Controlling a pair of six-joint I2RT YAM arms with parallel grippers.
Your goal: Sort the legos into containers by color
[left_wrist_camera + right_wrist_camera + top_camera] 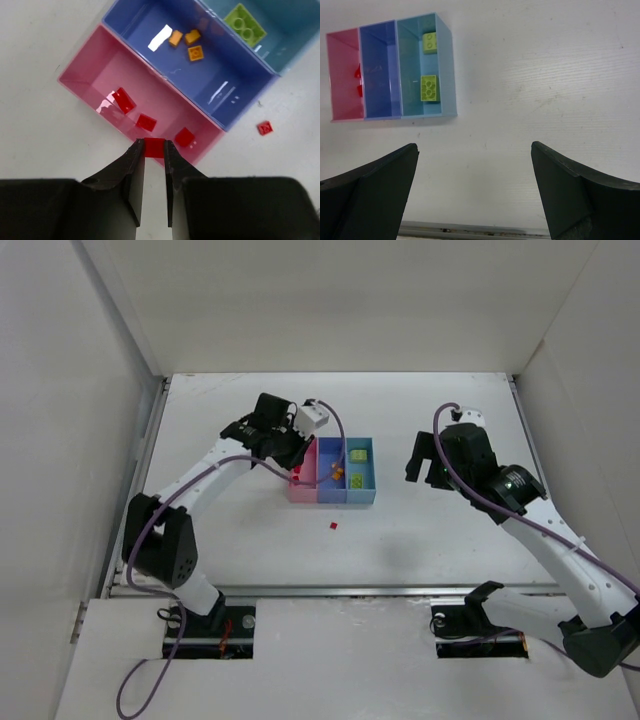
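My left gripper (154,148) is shut on a small red lego (154,147), held over the left edge of the pink bin (102,65). Three red legos (146,122) lie in that bin. The blue-violet bin (222,87) holds three orange legos (195,53). The light blue bin (412,65) holds two yellow-green legos (429,88). One loose red lego (333,526) lies on the table in front of the bins. My right gripper (475,170) is open and empty, above bare table to the right of the bins (332,472).
White walls enclose the table on the left, back and right. A metal rail (470,231) runs along the table's near edge. The left arm (200,480) reaches over the table left of the bins.
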